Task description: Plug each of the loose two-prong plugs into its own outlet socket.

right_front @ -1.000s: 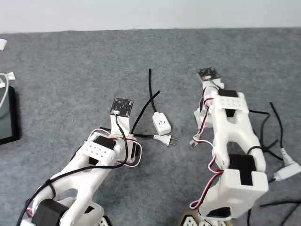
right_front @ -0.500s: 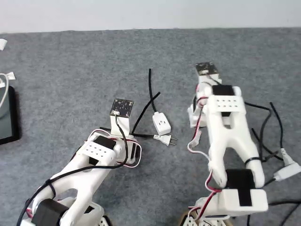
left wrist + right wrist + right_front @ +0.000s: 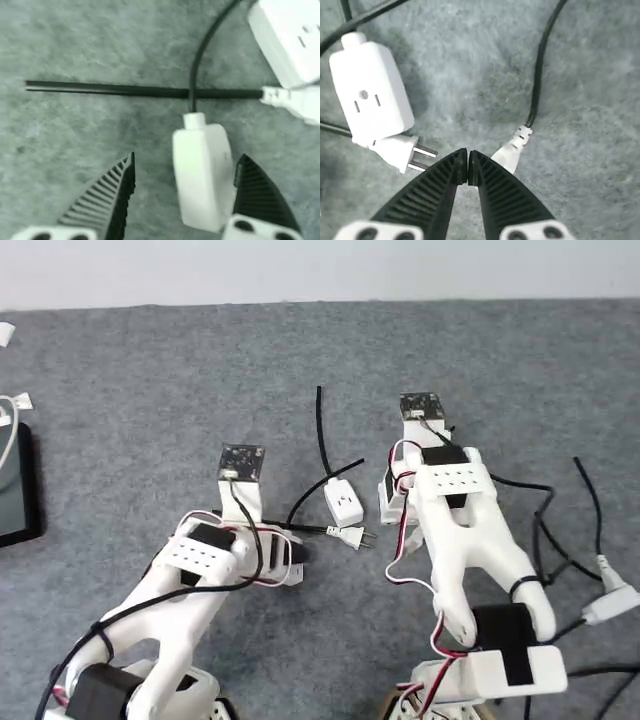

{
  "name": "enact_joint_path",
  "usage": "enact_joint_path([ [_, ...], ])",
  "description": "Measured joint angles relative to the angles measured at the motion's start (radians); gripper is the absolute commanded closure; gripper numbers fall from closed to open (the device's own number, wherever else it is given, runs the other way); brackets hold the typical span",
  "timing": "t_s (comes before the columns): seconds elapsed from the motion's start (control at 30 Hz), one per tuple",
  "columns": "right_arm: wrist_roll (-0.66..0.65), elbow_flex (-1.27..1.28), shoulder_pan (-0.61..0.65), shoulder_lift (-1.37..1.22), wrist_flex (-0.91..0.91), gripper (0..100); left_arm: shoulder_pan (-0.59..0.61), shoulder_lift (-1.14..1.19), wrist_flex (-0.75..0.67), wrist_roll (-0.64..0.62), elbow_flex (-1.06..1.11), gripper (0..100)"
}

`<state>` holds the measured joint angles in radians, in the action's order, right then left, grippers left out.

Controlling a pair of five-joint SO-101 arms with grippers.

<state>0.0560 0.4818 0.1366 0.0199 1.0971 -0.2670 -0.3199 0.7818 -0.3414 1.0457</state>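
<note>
My left gripper (image 3: 188,159) is open and low over the carpet. A white outlet socket (image 3: 202,175) lies between its fingers, close to one of them, its black cable (image 3: 200,55) running away from it. A second white socket (image 3: 343,502) lies mid-table in the high view, with a white two-prong plug (image 3: 350,536) just in front of it, prongs pointing right. My right gripper (image 3: 468,152) is shut with nothing in it. Its tips hover between that plug (image 3: 400,152) and another white plug (image 3: 512,152) on a black cord. The second socket (image 3: 370,95) lies beside them.
Loose black cables (image 3: 560,525) and a white plug (image 3: 610,600) lie at the right edge of the grey carpet. A dark flat device (image 3: 15,485) sits at the left edge. A thin black cord (image 3: 320,430) runs toward the back.
The right arm has swung left, nearer the mid-table socket and plug. The left arm has shifted a little left, and the black cable by it has moved.
</note>
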Motion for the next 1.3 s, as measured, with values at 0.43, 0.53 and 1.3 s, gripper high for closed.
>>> enact_joint_path([
  [0.43, -0.008, 0.150, -0.084, 0.011, -0.072, 99.1, 0.026, 0.000, 0.038, -0.003, 0.002, 71],
  [0.53, -0.011, 0.170, -0.106, 0.017, -0.072, 99.1, 0.058, 0.000, 0.081, -0.006, 0.002, 71],
  [1.3, -0.014, 0.192, -0.118, 0.018, -0.146, 99.1, 0.021, -0.379, 0.167, 0.204, 0.021, 97],
])
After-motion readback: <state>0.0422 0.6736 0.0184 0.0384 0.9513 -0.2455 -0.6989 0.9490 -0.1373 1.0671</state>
